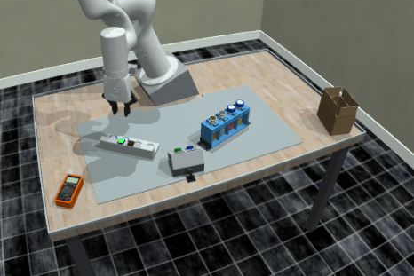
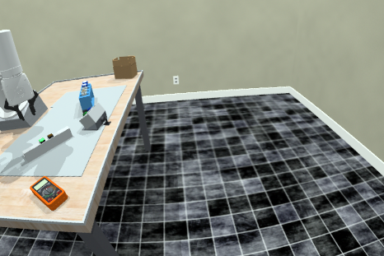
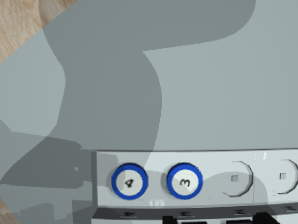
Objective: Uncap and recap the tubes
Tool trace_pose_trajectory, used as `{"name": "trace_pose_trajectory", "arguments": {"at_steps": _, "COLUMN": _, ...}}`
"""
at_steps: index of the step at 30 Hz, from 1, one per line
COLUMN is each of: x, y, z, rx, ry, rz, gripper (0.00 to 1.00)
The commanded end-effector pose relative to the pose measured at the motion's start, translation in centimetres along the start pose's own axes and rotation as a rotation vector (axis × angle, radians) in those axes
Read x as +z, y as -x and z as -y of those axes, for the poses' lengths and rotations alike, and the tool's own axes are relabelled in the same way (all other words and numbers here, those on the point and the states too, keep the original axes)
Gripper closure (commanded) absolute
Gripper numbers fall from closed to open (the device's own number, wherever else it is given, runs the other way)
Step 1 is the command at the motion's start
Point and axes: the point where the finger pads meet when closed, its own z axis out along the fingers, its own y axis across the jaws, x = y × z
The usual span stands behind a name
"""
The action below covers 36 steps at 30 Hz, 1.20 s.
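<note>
My gripper (image 1: pixel 121 114) (image 2: pixel 27 114) (image 3: pixel 217 220) is partly open and empty, above the mat on the arm's side of the cap tray (image 1: pixel 147 153) (image 2: pixel 49 147) (image 3: pixel 106 160). Blue-rimmed cap 4 (image 3: pixel 129 181) and cap 3 (image 3: pixel 184 181) lie flat in their nests; nests 2 and 1 are empty. The green lamp (image 1: pixel 121 141) (image 2: pixel 42 140) is lit; the amber lamp (image 1: pixel 131 143) (image 2: pixel 50 136) is dark. In the blue decapping station (image 1: pixel 206 131) (image 2: pixel 86 102), tube 4 (image 1: pixel 212 119) and tube 3 (image 1: pixel 222 114) are uncapped. The cap of tube 2 (image 1: pixel 231 108) and the cap of tube 1 (image 1: pixel 240 103) are on; their tightness cannot be told.
The grey key housing (image 1: pixel 188 161) (image 2: pixel 97 118) with the blue CYCLE key (image 1: pixel 190 147) and green READY key (image 1: pixel 178 149) stands between tray and station, near the front edge. An orange multimeter (image 1: pixel 69 191) (image 2: pixel 49 192) and an open cardboard box (image 1: pixel 336 114) (image 2: pixel 125 68) are off the mat.
</note>
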Motion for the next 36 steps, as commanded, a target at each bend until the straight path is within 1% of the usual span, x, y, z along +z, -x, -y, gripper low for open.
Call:
{"name": "trace_pose_trajectory", "arguments": {"at_steps": 1, "x": -0.3, "y": -0.1, "z": 0.1, "rx": 0.0, "ry": 0.001, "rz": -0.001, "gripper": 0.54}}
{"name": "trace_pose_trajectory", "arguments": {"at_steps": 4, "x": -0.3, "y": -0.1, "z": 0.1, "rx": 0.0, "ry": 0.001, "rz": -0.001, "gripper": 0.54}}
{"name": "trace_pose_trajectory", "arguments": {"at_steps": 14, "x": 4.7, "y": -0.2, "z": 0.1, "rx": 0.0, "ry": 0.0, "rz": -0.001, "gripper": 0.54}}
{"name": "trace_pose_trajectory", "arguments": {"at_steps": 16, "x": 4.7, "y": -0.2, "z": 0.1, "rx": 0.0, "ry": 0.0, "rz": -0.001, "gripper": 0.54}}
{"name": "trace_pose_trajectory", "arguments": {"at_steps": 31, "x": 12.2, "y": -0.1, "z": 0.1, "rx": 0.0, "ry": 0.0, "rz": -0.001, "gripper": 0.54}}
{"name": "trace_pose_trajectory", "arguments": {"at_steps": 36, "x": 12.7, "y": -0.1, "z": 0.1, "rx": 0.0, "ry": 0.0, "rz": -0.001, "gripper": 0.54}}
